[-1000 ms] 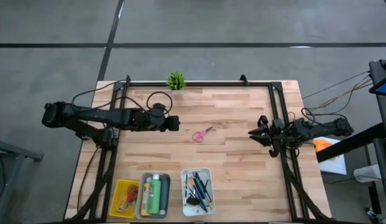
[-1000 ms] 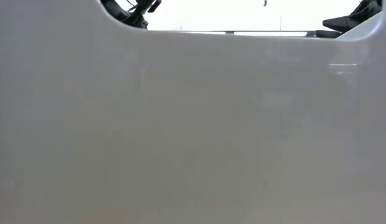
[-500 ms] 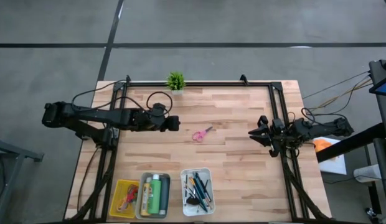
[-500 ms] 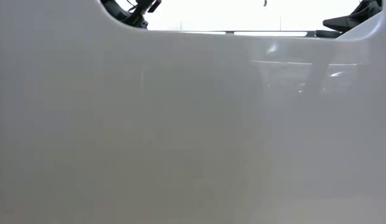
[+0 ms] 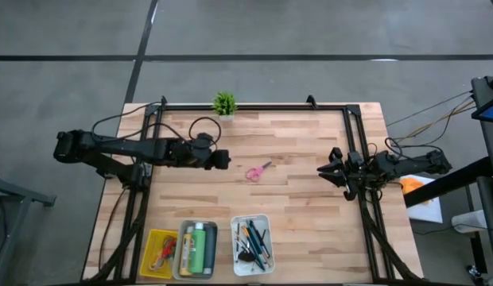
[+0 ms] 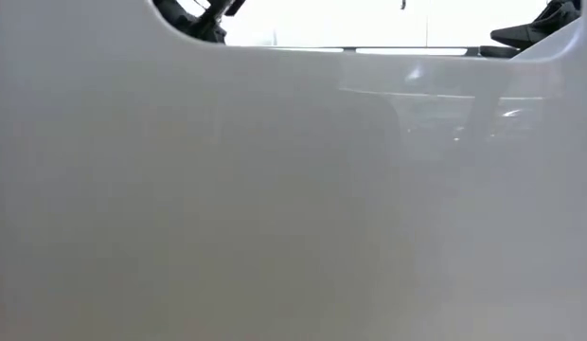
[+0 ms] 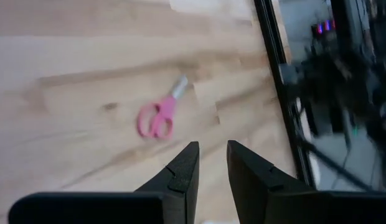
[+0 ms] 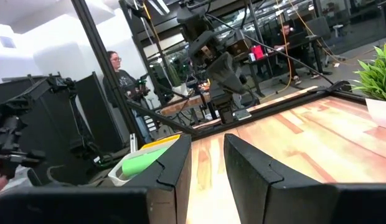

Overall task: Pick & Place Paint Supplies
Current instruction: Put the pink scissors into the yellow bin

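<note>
In the high view the left arm reaches in from the left edge of the frame, its left tool (image 5: 223, 159) hanging over the wooden bench (image 5: 302, 199) left of centre, well apart from everything lying there; in its own wrist view the two dark fingers (image 7: 183, 176) stand a narrow gap apart with nothing between them. At the lower left of the bench sits a yellow tray (image 5: 151, 267) with red-handled scissors (image 5: 166, 252) in it, and just beside it a grey tray (image 5: 184, 274) holding a yellow bottle (image 5: 188, 248) and a green bottle (image 5: 199, 248) lying side by side. Next along the bottom edge is a white tray (image 5: 237, 268) filled with dark brushes and pencils (image 5: 253, 242). At the top edge, left of centre, stands a small green potted plant (image 5: 224, 102). Near the middle of the frame the pink scissors (image 5: 258, 171) lie flat on the bare wood, between the two arms and closer to the left tool; the left wrist view shows them (image 7: 158, 116) ahead of the fingertips, untouched. At the right side of the frame the right tool (image 5: 324, 168) waits at the bench's edge, its fingers (image 8: 174, 163) narrowly parted and holding nothing. The low view is almost wholly filled by a pale blank surface. In the right wrist view a person (image 8: 121, 84) stands in the room behind the bench.
</note>
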Available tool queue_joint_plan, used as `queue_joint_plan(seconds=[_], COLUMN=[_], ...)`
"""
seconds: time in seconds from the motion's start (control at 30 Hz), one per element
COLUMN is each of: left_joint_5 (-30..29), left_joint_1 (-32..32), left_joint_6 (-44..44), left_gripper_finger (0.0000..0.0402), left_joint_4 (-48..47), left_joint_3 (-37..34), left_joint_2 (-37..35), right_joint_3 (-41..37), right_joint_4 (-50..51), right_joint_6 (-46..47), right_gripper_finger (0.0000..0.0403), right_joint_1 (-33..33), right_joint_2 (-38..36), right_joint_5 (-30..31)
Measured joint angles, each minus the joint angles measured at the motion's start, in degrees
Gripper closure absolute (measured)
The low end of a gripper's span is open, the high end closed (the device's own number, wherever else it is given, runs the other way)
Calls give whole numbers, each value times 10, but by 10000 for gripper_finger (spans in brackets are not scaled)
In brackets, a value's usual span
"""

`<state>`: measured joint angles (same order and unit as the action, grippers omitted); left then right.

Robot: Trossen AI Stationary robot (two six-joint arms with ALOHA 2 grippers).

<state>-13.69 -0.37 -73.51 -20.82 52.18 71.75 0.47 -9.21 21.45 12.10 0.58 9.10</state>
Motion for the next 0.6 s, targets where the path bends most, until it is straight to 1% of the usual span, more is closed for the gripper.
queue_joint_plan(seconds=[0.03,0.13,0.17,0.27,0.43,0.6], left_joint_5=[14,71,81,87,88,88], left_joint_1=[2,10,11,14,25,30], left_joint_6=[19,119,131,148,162,162], left_gripper_finger=[316,316,316,316,316,316], left_joint_4=[0,18,23,21,-26,-57], left_joint_3=[2,17,23,44,82,112], left_joint_2=[0,1,1,1,8,58], right_joint_3=[0,0,0,0,0,0], right_joint_4=[0,0,0,0,0,0], right_joint_6=[0,0,0,0,0,0], right_gripper_finger=[309,309,309,309,309,309], right_joint_1=[0,0,0,0,0,0], right_joint_2=[0,0,0,0,0,0], right_joint_5=[0,0,0,0,0,0])
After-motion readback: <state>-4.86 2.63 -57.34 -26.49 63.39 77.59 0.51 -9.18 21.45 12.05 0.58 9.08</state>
